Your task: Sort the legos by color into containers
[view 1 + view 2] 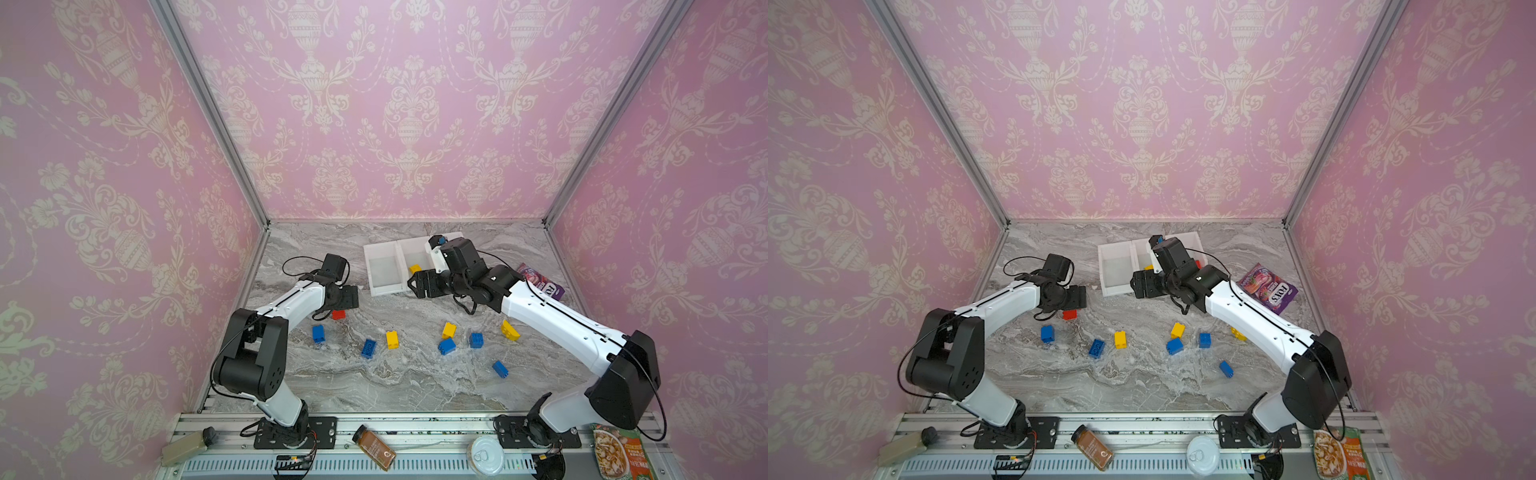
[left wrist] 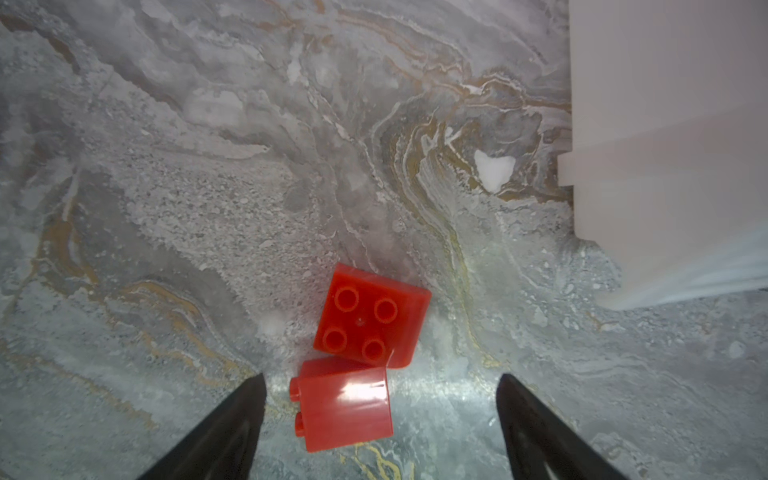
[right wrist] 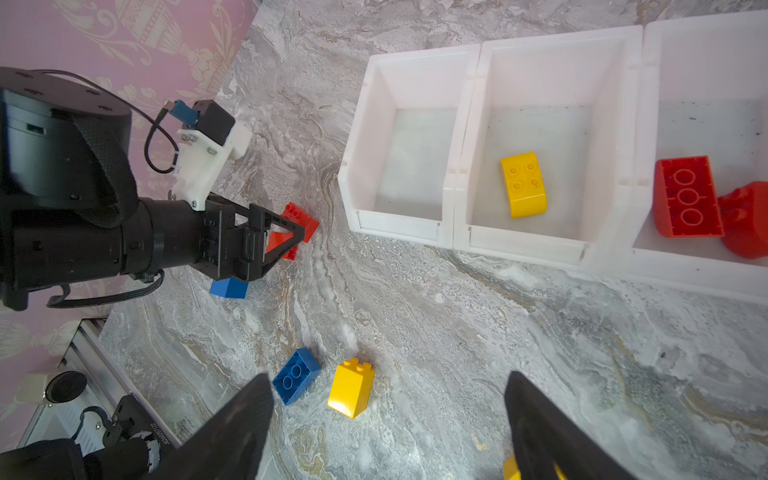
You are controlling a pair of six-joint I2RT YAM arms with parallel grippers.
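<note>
On the bench (image 2: 208,208), just left of the containers (image 3: 465,137), the left end effector (image 2: 381,378) hangs low with its jaws spread wide and nothing in them. Two red legos lie touching under it. One rests on its side (image 2: 345,405) in the gap between the fingers, touching neither of them. The other stands studs-up (image 2: 370,324) just beyond the fingertips.

The right end effector (image 3: 388,376) is also wide open and empty, and it hovers in front of the bins. The bin at the right end of the row already holds red bricks (image 3: 685,197). The middle bin holds one yellow brick (image 3: 523,185), and the left one looks bare. Blue (image 1: 368,348) and yellow (image 1: 392,339) bricks are scattered over the near part of the bench.

The step in hand appears to be picking up the tipped red brick. To do it well, the left arm should centre the brick between the fingers, since it sits closer to one of them. It should then come straight down and close on the flat side faces, so that the neighbouring brick is not dragged along. The glossy plastic could slip if pinched near an edge, so a grip across the middle is safer. The red bin is the one farthest from this arm, and the right arm stands in the way. That arm should probably move aside before the carry.
</note>
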